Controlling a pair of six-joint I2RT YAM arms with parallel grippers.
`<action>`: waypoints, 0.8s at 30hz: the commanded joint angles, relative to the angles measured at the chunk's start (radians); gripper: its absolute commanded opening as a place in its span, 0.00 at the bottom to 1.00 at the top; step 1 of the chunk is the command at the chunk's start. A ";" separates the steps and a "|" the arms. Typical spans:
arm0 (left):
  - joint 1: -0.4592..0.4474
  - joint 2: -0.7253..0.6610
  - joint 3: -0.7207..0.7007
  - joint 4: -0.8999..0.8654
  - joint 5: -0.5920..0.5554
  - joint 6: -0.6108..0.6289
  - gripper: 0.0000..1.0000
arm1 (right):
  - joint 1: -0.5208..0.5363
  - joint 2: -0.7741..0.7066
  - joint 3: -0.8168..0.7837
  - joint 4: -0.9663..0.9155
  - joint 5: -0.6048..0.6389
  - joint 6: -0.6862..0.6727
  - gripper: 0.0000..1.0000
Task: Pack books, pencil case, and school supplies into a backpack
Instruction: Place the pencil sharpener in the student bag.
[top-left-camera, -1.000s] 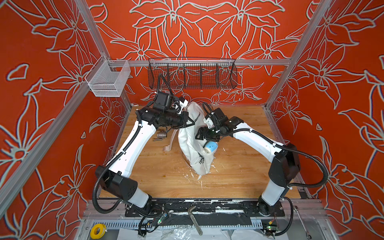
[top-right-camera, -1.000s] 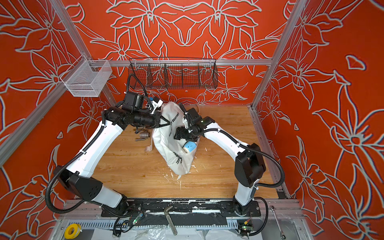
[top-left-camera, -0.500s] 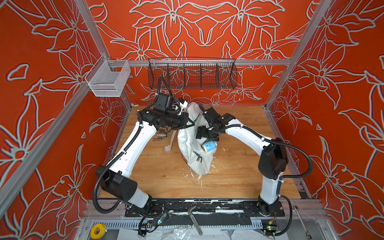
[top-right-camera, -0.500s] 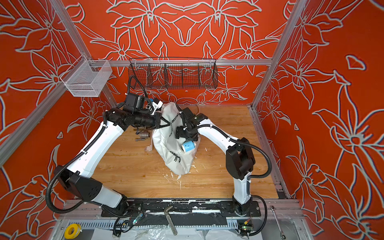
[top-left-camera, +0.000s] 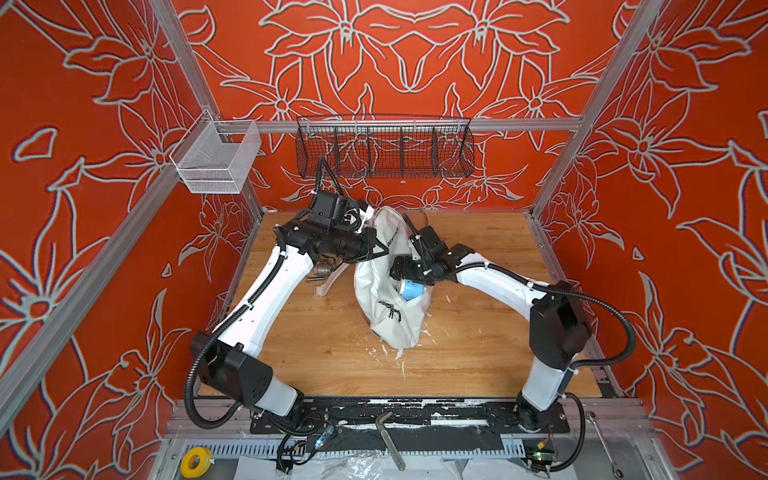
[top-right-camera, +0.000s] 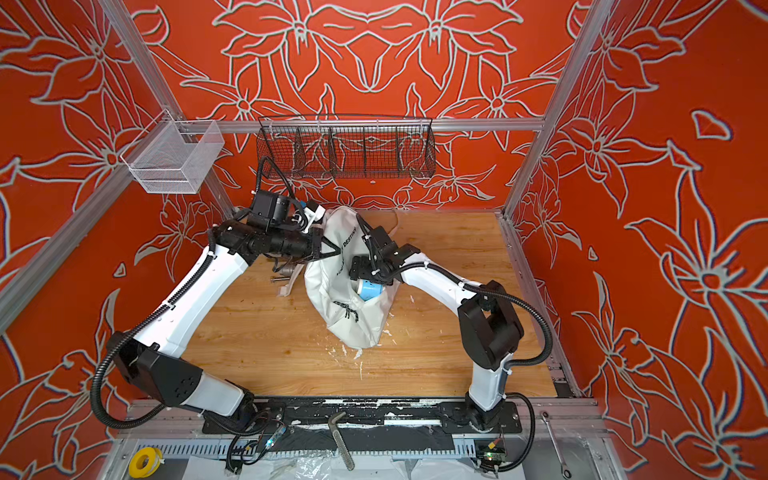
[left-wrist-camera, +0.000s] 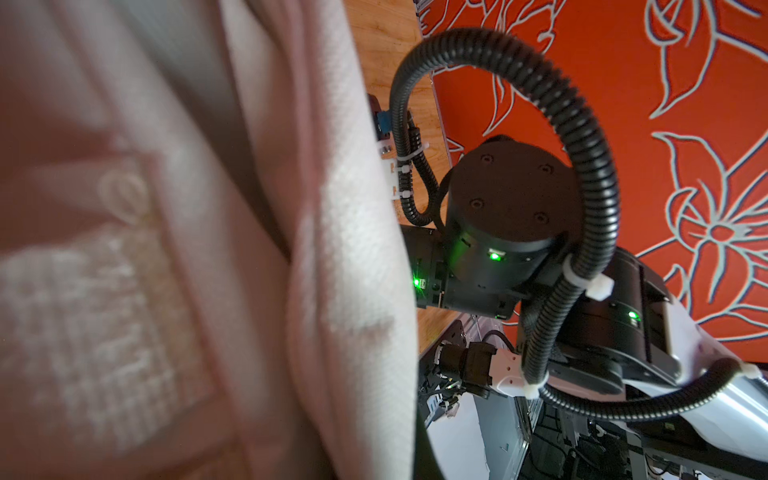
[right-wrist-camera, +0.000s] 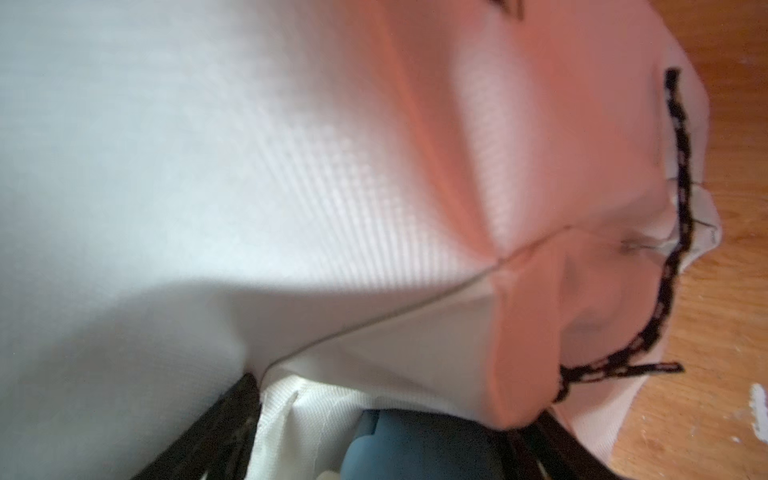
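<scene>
The white backpack (top-left-camera: 390, 316) (top-right-camera: 345, 324) stands slumped mid-table, its fabric filling the left wrist view (left-wrist-camera: 353, 249). My left gripper (top-left-camera: 380, 249) (top-right-camera: 332, 251) is shut on its upper left edge, holding it up. The light-blue pencil sharpener (top-left-camera: 409, 289) (top-right-camera: 369, 289) (right-wrist-camera: 424, 449) sits half inside the front pocket's mouth. My right gripper (top-left-camera: 405, 278) (top-right-camera: 363, 278) (right-wrist-camera: 397, 432) is right over it, black fingers (right-wrist-camera: 237, 415) spread wide on either side. Pocket fabric hides whether they press on it. The books and the pencil case are out of view.
A grey metal fitting (top-left-camera: 324, 270) and a white strap (top-left-camera: 328, 284) lie on the wood under my left forearm. A black wire basket (top-left-camera: 384, 151) and a white mesh bin (top-left-camera: 216, 162) hang on the back rail. White flecks (top-left-camera: 399, 353) dot the table.
My right arm has folded in, its elbow swinging back toward the right, and its gripper has shifted slightly left at the pocket. The sharpener has shifted a little left and turned. The left arm holds still.
</scene>
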 joint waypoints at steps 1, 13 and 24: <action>-0.011 -0.053 0.014 0.055 0.080 0.016 0.00 | 0.006 -0.053 -0.089 0.276 -0.119 -0.033 0.85; 0.066 -0.090 -0.056 0.039 0.102 0.044 0.00 | -0.026 -0.233 -0.272 0.545 -0.290 -0.046 0.67; 0.079 -0.125 -0.121 0.056 0.137 0.083 0.00 | -0.061 -0.073 -0.121 0.279 -0.297 -0.036 0.28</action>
